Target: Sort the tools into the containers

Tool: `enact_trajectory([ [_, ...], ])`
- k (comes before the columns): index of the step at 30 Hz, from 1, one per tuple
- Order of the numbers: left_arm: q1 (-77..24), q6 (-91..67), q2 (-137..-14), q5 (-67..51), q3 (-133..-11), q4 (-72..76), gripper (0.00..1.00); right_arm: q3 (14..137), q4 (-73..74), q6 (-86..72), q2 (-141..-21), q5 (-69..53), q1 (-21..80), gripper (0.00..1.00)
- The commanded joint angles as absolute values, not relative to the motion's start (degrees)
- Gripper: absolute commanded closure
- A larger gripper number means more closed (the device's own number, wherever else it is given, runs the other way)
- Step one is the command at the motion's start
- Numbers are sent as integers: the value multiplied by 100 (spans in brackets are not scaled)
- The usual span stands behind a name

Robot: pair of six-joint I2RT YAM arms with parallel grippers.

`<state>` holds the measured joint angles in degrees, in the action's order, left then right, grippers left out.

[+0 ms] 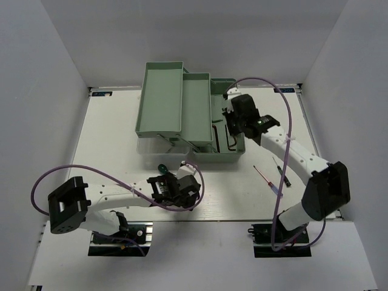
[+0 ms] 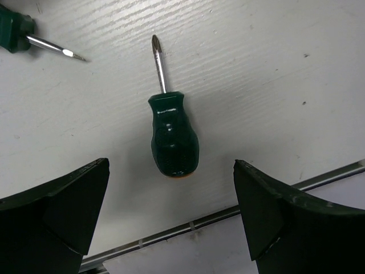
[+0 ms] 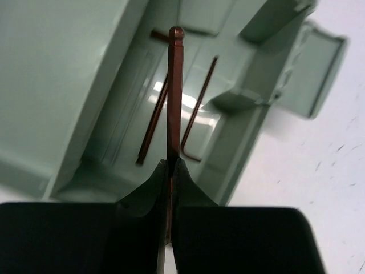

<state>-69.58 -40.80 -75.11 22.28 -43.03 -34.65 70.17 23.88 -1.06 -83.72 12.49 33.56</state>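
Note:
In the left wrist view a stubby green-handled screwdriver [image 2: 173, 134] lies on the white table, tip pointing away. My left gripper [image 2: 171, 191] is open just short of its handle, which sits between the fingers' line. A second green handle [image 2: 14, 25] shows at the top left. From above, the left gripper [image 1: 185, 182] sits beside a green screwdriver [image 1: 162, 168]. My right gripper [image 3: 171, 165] is shut on a dark hex key [image 3: 175, 85], held over the mint toolbox base [image 3: 251, 148], where two more hex keys [image 3: 153, 123] [image 3: 199, 108] lie.
The fold-out toolbox has two mint trays [image 1: 160, 100] [image 1: 197, 109] swung out left of its base [image 1: 230, 156]. A red precision screwdriver [image 1: 265, 177] and a dark one [image 1: 282, 173] lie on the table right of the toolbox. White walls surround the table.

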Motion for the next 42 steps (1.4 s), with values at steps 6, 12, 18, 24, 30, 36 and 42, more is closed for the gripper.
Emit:
enact_trajectory([
  [6,-7110,-4394,-8058,2312,-4148,-3331,5,8016,2636,-334,-8992,65,2515,19],
  [12,-7110,-4395,-8446,2312,-4201,-3032,30,7359,2646,-501,-8096,-790,2224,17],
  [18,-7163,-4325,-8850,2312,-4403,-2848,60,6557,2873,-309,-7078,-1318,2136,18],
  [24,-7338,-3563,-8369,2312,-5472,-3015,98,5636,3259,694,-6243,-1391,2057,100],
  [30,-7233,-2787,-8314,2968,-7126,-3340,100,5203,3436,607,-5617,-1090,1829,100],
  [36,-6558,-2312,-8937,3875,-8531,-3454,100,5080,3664,668,-5124,-1343,1679,100],
  [42,-5547,-1881,-9938,3745,-9551,-3340,100,5124,4191,958,-5089,-1906,1644,87],
])
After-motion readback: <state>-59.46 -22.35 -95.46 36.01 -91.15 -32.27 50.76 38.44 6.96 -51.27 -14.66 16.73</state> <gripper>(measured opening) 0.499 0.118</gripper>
